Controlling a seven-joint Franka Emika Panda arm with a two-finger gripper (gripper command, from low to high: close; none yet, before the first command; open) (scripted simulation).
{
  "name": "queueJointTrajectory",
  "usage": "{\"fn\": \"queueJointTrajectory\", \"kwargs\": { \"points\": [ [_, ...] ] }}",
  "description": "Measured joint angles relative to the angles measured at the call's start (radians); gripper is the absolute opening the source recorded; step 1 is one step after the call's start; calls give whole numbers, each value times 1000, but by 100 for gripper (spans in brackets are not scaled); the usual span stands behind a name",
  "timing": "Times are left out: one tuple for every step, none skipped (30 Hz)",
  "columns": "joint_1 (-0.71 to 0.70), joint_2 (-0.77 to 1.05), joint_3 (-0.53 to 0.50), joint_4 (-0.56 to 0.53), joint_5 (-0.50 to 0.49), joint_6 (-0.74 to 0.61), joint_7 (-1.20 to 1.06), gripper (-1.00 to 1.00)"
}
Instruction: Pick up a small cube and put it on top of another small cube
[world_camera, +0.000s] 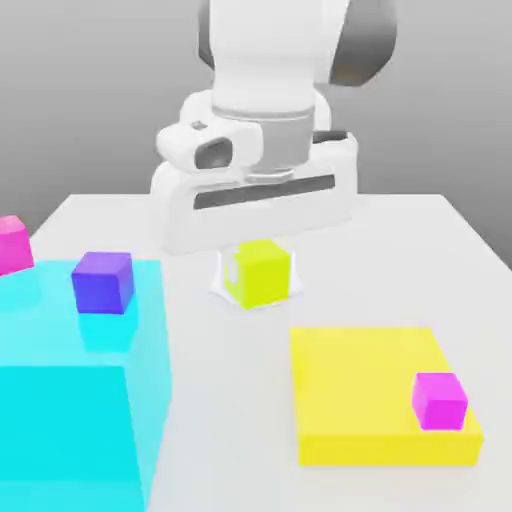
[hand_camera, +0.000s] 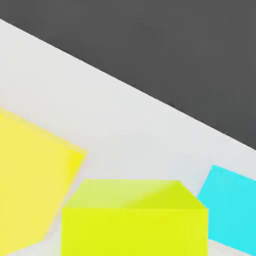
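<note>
Between the closed-in fingers of the gripper (world_camera: 257, 287), middle of the exterior view, sits the lime cube (world_camera: 263, 271). Jaws narrow, one finger at each side of the cube, reads as a grip. Cube also shows large and near in the hand view. Whether it is off the table (world_camera: 230, 400) or still touching: can't tell.

Progress: grasp looks done, my call. Stack not done, nothing under the lime cube that is another small cube. Left to do: lift clear if needed, carry over, line up on a target cube, lower, let go, back off. Roughly halfway at most. Which cube is the target, the task doesn't say.

Counts: one gripper. One lime cube. One purple cube (world_camera: 103, 283), on top of the cyan block (world_camera: 70, 410). One magenta cube (world_camera: 439, 401), on the yellow slab (world_camera: 365, 375), near its corner. One pink piece (world_camera: 13, 246), cut off at the exterior view's left edge, full shape can't be told. One cyan block, one yellow slab. So three sure small cubes, plus the pink piece as a possible fourth.
</note>
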Motion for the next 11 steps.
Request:
{"fn": "queueJointTrajectory", "kwargs": {
  "points": [
    [-26, -21, -29, 12, -10, -33, -28, -100],
    [-53, -42, -58, 24, -20, -66, -55, -100],
    [-79, -63, -87, 35, -30, -98, -83, -100],
    [-94, -68, -105, 30, -36, -98, -99, -100],
    [-102, -62, -116, 14, -38, -76, -108, -100],
    [-107, -51, -124, -8, -40, -43, -113, -100],
    [-109, -38, -130, -32, -40, -5, -117, -100],
    [-106, -26, -139, -53, -42, 27, -118, 100],
    [-106, -26, -139, -53, -42, 27, -118, 100],
    [-106, -26, -139, -53, -42, 27, -118, 100],
    [-106, -26, -139, -53, -42, 27, -118, 100]
  ]
}}
